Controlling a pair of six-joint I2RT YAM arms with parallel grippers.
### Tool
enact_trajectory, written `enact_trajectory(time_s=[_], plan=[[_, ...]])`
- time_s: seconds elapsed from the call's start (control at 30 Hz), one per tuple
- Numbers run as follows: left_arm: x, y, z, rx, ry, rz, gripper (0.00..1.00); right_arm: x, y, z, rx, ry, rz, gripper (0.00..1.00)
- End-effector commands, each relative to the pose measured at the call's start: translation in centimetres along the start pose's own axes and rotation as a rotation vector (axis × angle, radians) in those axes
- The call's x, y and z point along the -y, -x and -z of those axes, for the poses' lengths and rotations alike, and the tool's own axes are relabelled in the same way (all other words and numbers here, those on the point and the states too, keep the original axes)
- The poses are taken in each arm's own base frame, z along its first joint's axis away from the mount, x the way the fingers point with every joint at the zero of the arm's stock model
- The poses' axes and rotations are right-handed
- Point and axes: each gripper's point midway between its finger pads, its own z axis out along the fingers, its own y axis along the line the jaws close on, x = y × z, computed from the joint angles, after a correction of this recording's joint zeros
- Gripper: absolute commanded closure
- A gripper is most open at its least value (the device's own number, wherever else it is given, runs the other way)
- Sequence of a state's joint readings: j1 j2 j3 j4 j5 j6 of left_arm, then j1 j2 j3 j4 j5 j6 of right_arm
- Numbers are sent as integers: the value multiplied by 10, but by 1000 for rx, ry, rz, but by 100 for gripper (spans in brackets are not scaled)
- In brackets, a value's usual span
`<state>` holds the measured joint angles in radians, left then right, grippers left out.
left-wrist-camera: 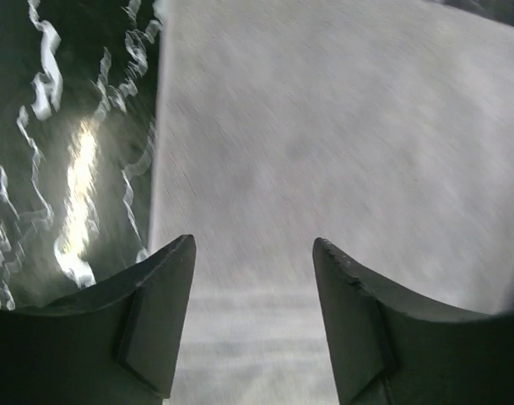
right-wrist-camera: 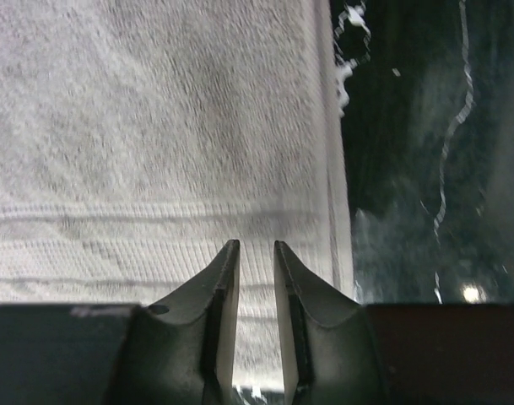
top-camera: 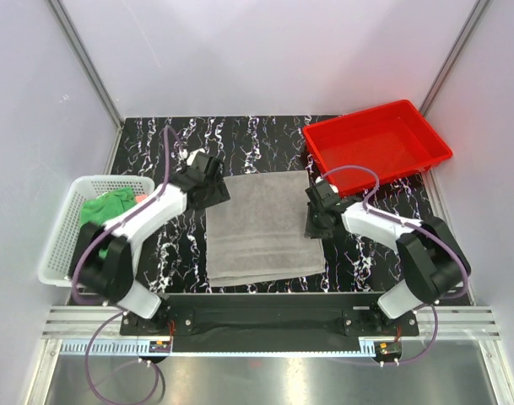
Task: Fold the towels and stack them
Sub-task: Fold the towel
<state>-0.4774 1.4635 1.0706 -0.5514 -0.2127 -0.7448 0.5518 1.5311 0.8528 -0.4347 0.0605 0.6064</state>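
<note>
My left claw hangs spread wide over the far left corner of the flat grey terry towel, which lies in the middle of the black marbled table. My right claw is nearly pressed together with a slim gap, gripping nothing, above the towel's right edge. The bright green towel sits in the white lattice basket at the left.

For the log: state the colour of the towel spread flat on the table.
Grey terry towel; top external view shows it best.

White lattice basket at table's left edge, red tray far right.
</note>
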Motion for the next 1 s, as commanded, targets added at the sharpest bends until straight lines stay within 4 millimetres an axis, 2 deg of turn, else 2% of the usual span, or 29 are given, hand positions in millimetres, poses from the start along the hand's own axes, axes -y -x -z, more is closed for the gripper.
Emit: enact_trajectory(time_s=[0.0,0.03,0.07,0.1,0.27,0.3,0.33,0.37,0.4,0.43,0.47,0.5,0.53,0.57,0.6,0.63,0.67,0.73,0.77,0.8,0.83,0.87,0.9,0.97], plan=[[-12,29,-46,2,83,-20,42,-27,29,-10,93,77,20,71],[-19,35,-56,-7,107,-6,47,-28,33,-13,102,80,20,72],[-19,39,-66,-13,117,-7,48,-30,35,-16,107,83,21,72],[-16,42,-83,-41,126,-9,48,-34,38,-20,111,87,23,72],[-14,61,-131,-86,142,-22,49,-43,55,-34,145,82,21,72],[-18,55,-149,-118,160,-25,49,-46,60,-38,149,82,19,72],[-9,71,-154,-100,142,-20,49,-48,66,-40,169,80,14,73],[-10,77,-160,-107,140,-28,49,-45,72,-43,194,56,8,73],[-13,69,-176,-145,141,-35,49,-50,81,-45,220,59,0,73],[-1,87,-179,-118,110,-33,49,-48,88,-45,247,39,-7,73],[-1,92,-186,-122,92,-55,49,-48,93,-44,263,31,-12,73],[3,85,-200,-162,59,-61,49,-52,101,-38,282,32,-23,73],[2,88,-204,-177,56,-62,49,-51,108,-34,304,21,-32,73],[15,107,-203,-148,11,-69,49,-54,113,-28,317,22,-32,73],[17,104,-212,-172,-7,-71,49,-56,117,-20,310,12,-23,73],[18,107,-212,-185,-24,-71,48,-52,120,-16,307,-15,-20,73],[28,113,-209,-182,-63,-76,48,-51,120,-11,299,-29,-13,72],[31,121,-191,-174,-72,-81,48,-45,117,1,274,-62,-5,71],[22,111,-187,-194,-47,-81,47,-41,110,4,257,-68,6,71],[28,126,-160,-147,-64,-77,46,-38,105,11,240,-68,5,71],[26,124,-149,-138,-58,-80,45,-35,100,14,232,-67,-2,71],[21,124,-138,-118,-38,-91,44,-27,86,12,206,-79,-17,71],[15,116,-113,-112,-24,-105,43,-25,82,19,206,-70,-27,71],[-5,109,-90,-70,94,-136,41,-17,62,14,159,-67,-54,71]])
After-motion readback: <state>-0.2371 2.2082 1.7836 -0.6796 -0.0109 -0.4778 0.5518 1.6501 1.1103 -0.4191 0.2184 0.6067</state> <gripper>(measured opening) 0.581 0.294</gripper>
